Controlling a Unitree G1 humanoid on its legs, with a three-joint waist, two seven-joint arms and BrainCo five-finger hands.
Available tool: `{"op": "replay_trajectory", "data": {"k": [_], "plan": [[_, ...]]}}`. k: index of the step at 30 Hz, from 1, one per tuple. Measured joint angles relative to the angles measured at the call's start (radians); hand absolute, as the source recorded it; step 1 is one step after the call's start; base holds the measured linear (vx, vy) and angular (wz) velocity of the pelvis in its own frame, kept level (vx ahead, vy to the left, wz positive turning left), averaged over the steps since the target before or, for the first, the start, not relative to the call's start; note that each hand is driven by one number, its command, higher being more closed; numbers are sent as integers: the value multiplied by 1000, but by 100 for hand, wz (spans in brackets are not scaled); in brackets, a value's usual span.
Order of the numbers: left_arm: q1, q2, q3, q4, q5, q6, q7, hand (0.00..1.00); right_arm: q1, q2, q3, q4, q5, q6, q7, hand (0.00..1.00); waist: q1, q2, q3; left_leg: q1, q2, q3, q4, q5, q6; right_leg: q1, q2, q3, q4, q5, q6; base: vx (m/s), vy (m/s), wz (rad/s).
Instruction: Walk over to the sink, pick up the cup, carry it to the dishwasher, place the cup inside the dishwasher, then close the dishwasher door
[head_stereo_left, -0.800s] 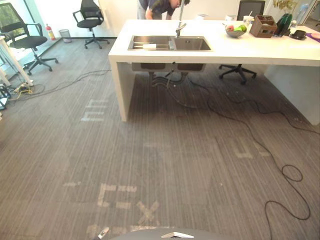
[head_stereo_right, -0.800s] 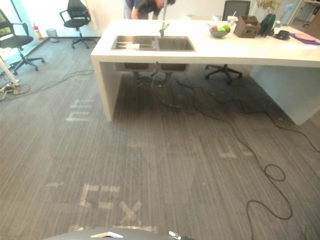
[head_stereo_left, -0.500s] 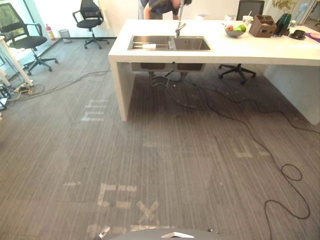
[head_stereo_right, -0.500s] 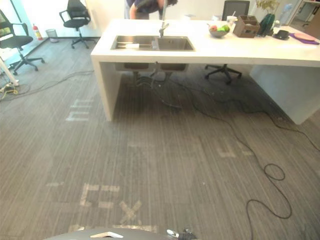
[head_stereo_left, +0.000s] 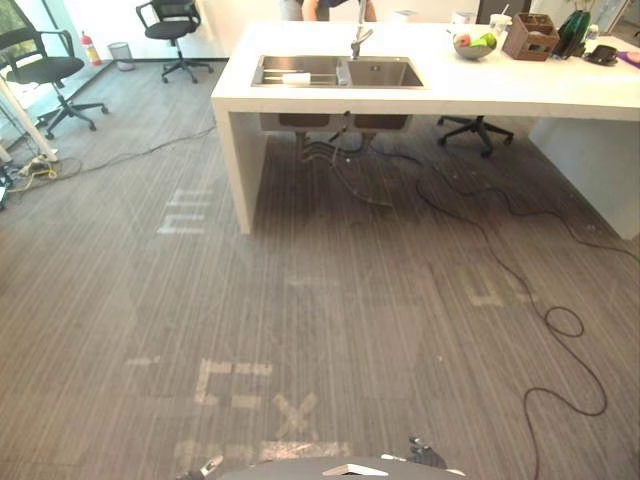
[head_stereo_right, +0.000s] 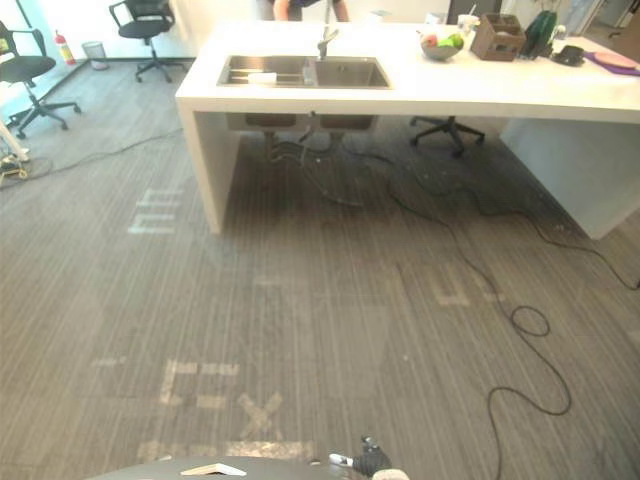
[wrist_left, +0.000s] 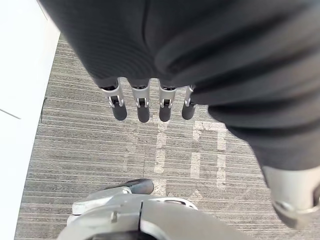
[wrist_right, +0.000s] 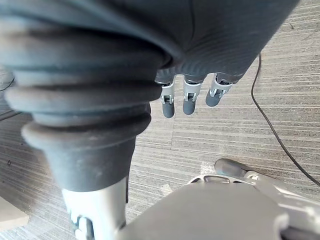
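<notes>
Two hands hang empty above the grey carpet (head_stereo_left: 340, 300); the left hand (wrist_left: 143, 110) shows straight, relaxed fingers with the thumb apart, holding nothing; the right hand (wrist_right: 190, 102) hangs the same way, loose and empty. Well ahead stands a white counter (head_stereo_left: 520, 85) with a double sink (head_stereo_left: 385, 72) and a tap (head_stereo_left: 358, 38); a small white object (head_stereo_left: 296, 77) lies in the sink's left basin, too small to identify; a white cup (head_stereo_left: 499, 22) stands on the counter near a fruit bowl (head_stereo_left: 473, 45) and a wooden box (head_stereo_left: 530, 38); a person (head_stereo_left: 335, 8) stands behind the tap; black cables (head_stereo_left: 480, 220) trail across the floor; pale tape marks (head_stereo_left: 240, 385) lie close by.
</notes>
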Motion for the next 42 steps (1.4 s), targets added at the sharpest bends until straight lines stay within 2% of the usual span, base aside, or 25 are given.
{"op": "replay_trajectory", "data": {"k": [8, 12, 16, 19, 20, 21, 22, 23, 24, 25, 27, 29, 30, 33, 34, 36, 37, 38, 39, 40, 41, 42], "plan": [[2, -7, 0, 0, 9, 0, 86, 0, 1, -1, 0, 0, 46, 22, 25, 0, 0, 0, 1, 4, 0, 2, 0, 1, 1, 2, -1, 5, 0, 1, 0, 0, 0, 0], [8, -8, 0, 0, 6, -24, 98, 0, 2, -3, -2, 0, 74, 31, 61, 0, 0, -2, 2, 5, -1, 5, 0, 0, 0, 1, -2, 10, 0, 2, 3, 0, 0, -2], [7, -11, 2, 0, -33, 23, 142, 0, 3, -4, -14, 0, 84, 24, 81, 0, -3, -4, 5, 0, -5, -6, 0, 0, 0, -6, -11, -4, 16, -9, 10, -1, 3, 9], [3, -15, 8, -2, -33, 68, 159, 0, 3, 0, -40, -9, 114, 7, 90, 0, -13, -3, 8, -3, -25, -31, 0, -13, 19, -70, -58, -29, 193, -110, 36, 0, 56, 34], [2, -12, 8, -3, -33, 81, 155, 0, 7, 3, -41, -16, 121, 7, 91, 0, -13, -10, 9, 6, -40, -47, 0, -19, 29, -92, -89, -28, 281, -153, 59, 77, 79, 29], [-5, -10, 7, -2, -50, 89, 141, 0, 14, 2, -42, -26, 121, 7, 91, 0, -13, -11, 13, 19, -53, -52, 0, -26, 40, -118, -112, -18, 381, -170, 78, 86, 67, 22], [-8, -10, 8, -2, -56, 89, 137, 0, 14, 1, -42, -30, 121, 8, 91, 0, -12, -10, 13, 21, -54, -52, 0, -28, 43, -131, -118, -8, 415, -171, 80, 76, 77, 5], [-8, -9, 13, -3, -92, 90, 123, 0, 13, -4, -42, -49, 121, 6, 91, 0, -7, -9, 28, 38, -57, -48, 1, -33, 50, -222, -142, 39, 617, -161, 54, 39, 63, -1], [-8, -7, 22, -6, -108, 93, 121, 0, 11, -2, -42, -54, 121, 1, 91, 0, -8, -12, 37, 50, -58, -49, 1, -36, 57, -256, -148, 54, 697, -146, 29, 71, 53, 2], [-5, -5, 54, -14, -130, 106, 121, 0, 13, 5, -42, -57, 123, -4, 91, 0, -11, -13, 56, 79, -56, -54, 2, -45, 69, -304, -154, 82, 804, -175, 20, 107, 13, 13], [-5, -4, 91, -15, -129, 112, 124, 0, 22, 17, -43, -56, 143, -8, 92, 0, -12, -26, 59, 107, -41, -73, 3, -66, 70, -338, -139, 61, 778, -234, 25, 196, -12, 17], [-12, -11, 126, -15, -129, 112, 127, 0, 25, 26, -72, -58, 151, -15, 92, 0, -17, -16, 66, 117, -24, -81, 7, -81, 62, -369, -121, 22, 663, -229, 21, 205, -35, 10], [-19, -12, 134, -16, -129, 112, 135, 0, 25, 31, -80, -60, 163, -16, 90, 0, -18, -17, 79, 119, -12, -82, 18, -95, 55, -379, -103, 18, 583, -199, 21, 262, -73, 7], [-46, -17, 168, -22, -122, 112, 144, 0, 36, 35, -81, -83, 183, -17, 90, 0, -14, -19, 119, 81, 24, -92, 180, -222, 31, -407, -46, 53, 357, -67, 24, 256, -107, 6], [-49, -17, 168, -22, -111, 112, 144, 0, 42, 37, -81, -87, 184, -17, 91, 0, -16, -20, 120, 78, 28, -102, 213, -254, 25, -408, -45, 65, 345, -57, 22, 345, -200, 32], [-55, -19, 174, -26, -85, 104, 144, 0, 68, 42, -90, -106, 196, -3, 109, 0, -16, -22, 121, 105, 31, -148, 306, -368, 2, -400, -73, 84, 405, -52, -9, 469, -277, 58], [-53, -21, 184, -31, -76, 101, 144, 0, 77, 47, -103, -111, 207, 3, 116, 0, -16, -22, 118, 116, 31, -161, 315, -392, -5, -398, -77, 80, 431, -65, -30, 557, -308, 58], [-47, -45, 210, -38, -66, 90, 144, 0, 93, 35, -114, -120, 231, 17, 130, 0, -19, -8, 104, 154, 63, -168, 306, -426, -9, -406, -60, 72, 510, -60, -55, 723, -316, 42], [-35, -78, 218, -49, -63, 82, 143, 0, 99, 7, -131, -118, 235, 26, 133, 0, -19, 46, 71, 139, 100, -184, 376, -431, -29, -410, -25, 44, 545, -133, -69, 639, -241, 29], [-34, -85, 240, -61, -62, 80, 142, 0, 91, 7, -139, -118, 237, 34, 134, 0, -21, 57, 60, 94, 110, -188, 464, -425, -26, -413, -18, 40, 559, -159, -81, 658, -246, 14], [-30, -106, 285, -76, -59, 70, 143, 0, 78, 3, -151, -119, 236, 37, 148, 0, -28, 64, 58, 13, 131, -194, 652, -369, -55, -386, -6, 24, 559, -184, -89, 652, -276, 7], [-28, -123, 328, -82, -59, 58, 144, 0, 81, -2, -154, -119, 236, 34, 163, 0, -32, 66, 57, -74, 161, -190, 853, -258, -91, -336, 17, 16, 533, -212, -104, 642, -266, 5]]}}
